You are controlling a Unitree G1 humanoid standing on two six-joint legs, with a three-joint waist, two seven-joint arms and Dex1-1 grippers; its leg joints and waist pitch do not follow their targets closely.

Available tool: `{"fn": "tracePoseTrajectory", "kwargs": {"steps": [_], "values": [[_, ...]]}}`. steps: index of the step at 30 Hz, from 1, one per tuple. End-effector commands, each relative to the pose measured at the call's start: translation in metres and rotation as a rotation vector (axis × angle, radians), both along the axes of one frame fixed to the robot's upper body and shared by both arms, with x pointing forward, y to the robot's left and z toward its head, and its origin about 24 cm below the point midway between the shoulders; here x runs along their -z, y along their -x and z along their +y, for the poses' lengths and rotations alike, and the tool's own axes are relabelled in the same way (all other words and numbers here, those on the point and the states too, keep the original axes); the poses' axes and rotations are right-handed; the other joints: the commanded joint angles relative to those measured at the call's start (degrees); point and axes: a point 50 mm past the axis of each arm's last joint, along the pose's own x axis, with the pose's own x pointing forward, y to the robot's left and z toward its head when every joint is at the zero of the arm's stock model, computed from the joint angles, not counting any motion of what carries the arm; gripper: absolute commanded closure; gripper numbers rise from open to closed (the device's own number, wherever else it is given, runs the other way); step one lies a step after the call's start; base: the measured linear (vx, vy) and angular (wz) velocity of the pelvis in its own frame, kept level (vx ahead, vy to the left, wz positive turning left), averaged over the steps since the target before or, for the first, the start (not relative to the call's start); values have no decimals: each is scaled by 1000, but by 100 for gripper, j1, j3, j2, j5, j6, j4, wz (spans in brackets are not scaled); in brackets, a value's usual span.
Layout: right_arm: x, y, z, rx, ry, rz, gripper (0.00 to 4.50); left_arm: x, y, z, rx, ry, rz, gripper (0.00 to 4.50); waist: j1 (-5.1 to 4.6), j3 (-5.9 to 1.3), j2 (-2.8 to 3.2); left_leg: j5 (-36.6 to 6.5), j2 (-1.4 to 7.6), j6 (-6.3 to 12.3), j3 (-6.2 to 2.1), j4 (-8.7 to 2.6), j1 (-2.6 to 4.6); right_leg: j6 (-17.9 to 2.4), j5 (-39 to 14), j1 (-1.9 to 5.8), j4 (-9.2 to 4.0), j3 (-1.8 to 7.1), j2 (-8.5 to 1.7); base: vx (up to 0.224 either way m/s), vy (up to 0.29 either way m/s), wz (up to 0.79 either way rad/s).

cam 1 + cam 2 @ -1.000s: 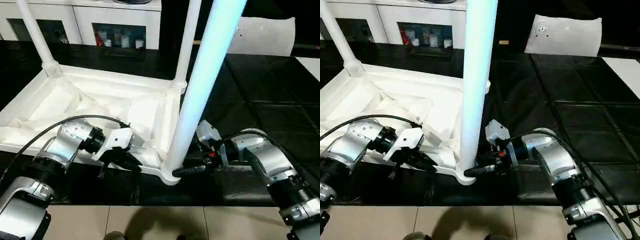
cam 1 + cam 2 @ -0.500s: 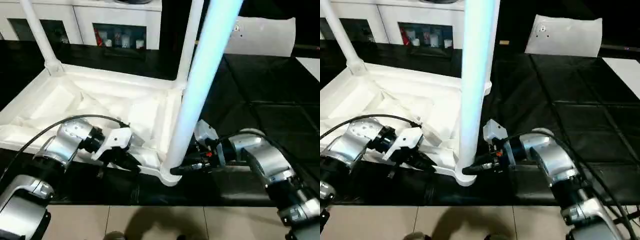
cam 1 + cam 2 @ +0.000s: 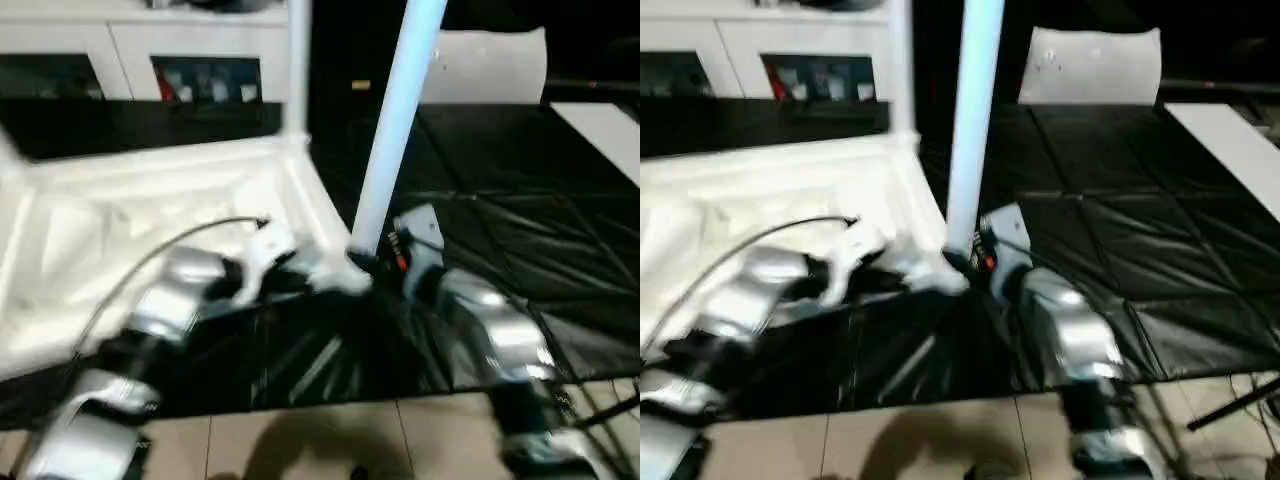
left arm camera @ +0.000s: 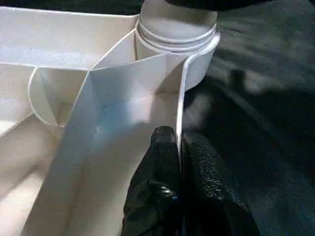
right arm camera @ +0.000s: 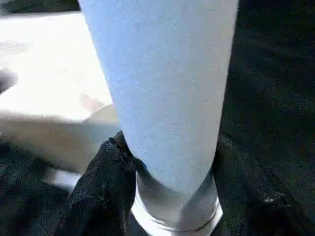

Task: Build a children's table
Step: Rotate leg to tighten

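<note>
**Claws on the near corner of the upturned tabletop**

Left claw (image 4: 178, 162) is pinched together on the thin outer wall of the tabletop (image 3: 150, 200); one black finger (image 4: 160, 147) sits inside the wall, the other outside, with the plastic edge squeezed between them. Grip point lies just short of the round corner socket (image 4: 177, 34).

Right claw (image 5: 167, 157) is clamped on the near leg (image 3: 395, 130) low down, right above the socket. One finger (image 5: 106, 172) presses each side of the tube, and the tube fills the gap between them.

In the head views the silver left forearm (image 3: 170, 300) runs in from 7 o'clock, the right forearm (image 3: 490, 340) from 5 o'clock. Both meet at the tabletop's near right corner, about picture centre.

Tabletop lies ribbed side up on the black counter (image 3: 520, 200), spreading from centre out toward 9 o'clock. Diagonal ribs show inside it in the left wrist view. Near leg stands seated in the corner socket, leaning slightly, its upper end toward 1 o'clock. A second leg (image 3: 297, 60) stands upright at the far right corner, around 12 o'clock.

Farther back, a flat white sheet (image 3: 485, 65) lies on the counter at 1 o'clock. A white cabinet (image 3: 190, 50) with glass doors crosses the far edge from 10 to 11 o'clock. Beige tiled floor (image 3: 300, 440) shows nearest, at 6 o'clock.
</note>
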Motion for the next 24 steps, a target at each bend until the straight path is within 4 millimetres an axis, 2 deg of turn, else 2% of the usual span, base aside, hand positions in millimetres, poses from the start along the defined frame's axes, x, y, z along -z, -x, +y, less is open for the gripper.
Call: {"fn": "tracePoseTrajectory", "kwargs": {"steps": [1, 3, 4, 5, 6, 8, 9, 12, 14, 15, 17, 19, 23, 24], "values": [[4, 21, 78, -263, -82, 72, 254, -16, -2, -48, 5, 110, -72, 450, 15, -256, -47, -1306, 7, -80, 39, -455, -36, -772, -2171, 181, -532, 141, -192, 0, 0, 0], [2, 20, 79, -249, -88, 70, 254, -17, -2, -48, 7, 95, -79, 450, 39, -284, -28, -996, 6, 30, 59, -445, -55, -815, -1579, 213, -493, 148, -176, 0, 0, 0], [1, 20, 80, -253, -97, 58, 219, -17, -2, -47, 12, 80, -87, 450, 54, -303, -22, -807, 8, 82, 70, -433, -48, -881, -1169, 228, -461, 146, -169, 0, 0, 0], [-2, 22, 76, -274, -104, 21, 199, -15, 0, -41, 31, 60, -91, 450, 52, -324, -46, -715, 7, 118, 78, -420, -47, -926, -973, 245, -444, 144, -163, 0, 0, 0], [-2, 23, 73, -284, -105, 11, 185, -13, 1, -37, 36, 53, -87, 450, 70, -335, -27, -475, 7, 173, 79, -408, -58, -1024, -539, 276, -395, 141, -164, 0, 0, 0], [-1, 24, 69, -285, -101, 8, 179, -12, 2, -33, 42, 45, -84, 450, 74, -345, -19, -254, -2, 258, 85, -395, -63, -1155, -58, 301, -352, 128, -150, 0, 0, 0], [1, 24, 65, -289, -93, 2, 172, -11, 4, -30, 57, 40, -85, 450, 70, -338, -23, -249, -5, 278, 87, -396, -70, -1184, -5, 307, -351, 127, -149, 0, 0, 0], [3, 26, 48, -314, -75, -21, 134, -6, 8, -19, 88, 34, -73, 450, 72, -329, -13, -512, 19, 301, 92, -409, -52, -1232, -302, 308, -381, 130, -168, 0, 0, 0], [3, 26, 37, -338, -61, -31, 129, -6, 10, -12, 105, 28, -75, 450, 73, -317, -12, -619, 31, 299, 86, -419, -51, -1236, -450, 311, -395, 126, -174, 0, 0, 0], [2, 27, 23, -379, -32, -56, 99, -4, 11, -3, 126, 15, -72, 450, 63, -309, -47, -686, 32, 295, 96, -421, -51, -1218, -581, 299, -412, 129, -171, 0, 0, 0], [1, 27, 10, -432, -2, -80, 90, -3, 14, 4, 172, 12, -60, 450, 78, -306, -29, -762, 38, 314, 96, -414, -49, -1186, -737, 297, -416, 134, -184, 0, 0, 0], [-2, 27, -1, -485, 6, -90, 79, -3, 16, 10, 215, -4, -53, 450, 73, -297, -70, -754, 34, 355, 94, -415, -66, -1165, -821, 293, -420, 134, -185, 0, 0, 0], [-8, 28, -15, -601, 25, -101, 42, -3, 20, 23, 318, -44, -35, 450, 80, -326, -66, -464, 43, 533, 100, -377, -53, -1328, -291, 292, -349, 127, -174, 0, 0, 0], [-9, 29, -18, -633, 42, -107, 34, -4, 21, 26, 353, -50, -32, 450, 72, -310, -79, -404, 40, 578, 111, -375, -64, -1397, -141, 283, -337, 126, -171, 0, 0, 0]]}}
